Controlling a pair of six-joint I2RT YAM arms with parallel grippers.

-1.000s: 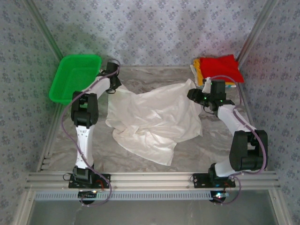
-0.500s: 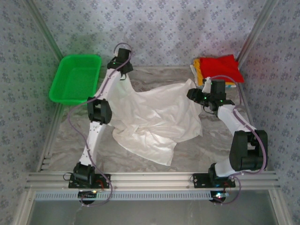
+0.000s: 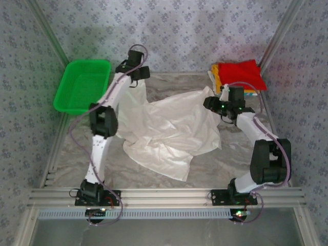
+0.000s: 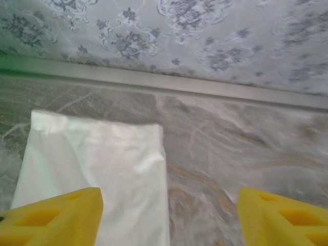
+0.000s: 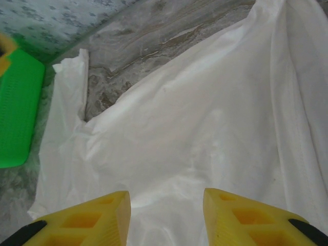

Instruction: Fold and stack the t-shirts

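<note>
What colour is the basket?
The basket is bright green, seen best in the top external view.

Both arms look the same from here. The left arm (image 3: pixel 100 154) and the right arm (image 3: pixel 251 125) are slim white links joined by bulky black joint housings (image 3: pixel 269 164), and each is bolted down on a flat black base plate (image 3: pixel 97 197). A thin mauve cable (image 3: pixel 241 83) loops loosely alongside each one. Small green lights (image 3: pixel 225 106) glow on the right wrist. The left fingers (image 4: pixel 51 215) and right fingers (image 5: pixel 82 220) are bright yellow plastic blocks with moulded hollows. The right pair shows black at the roots.
</note>
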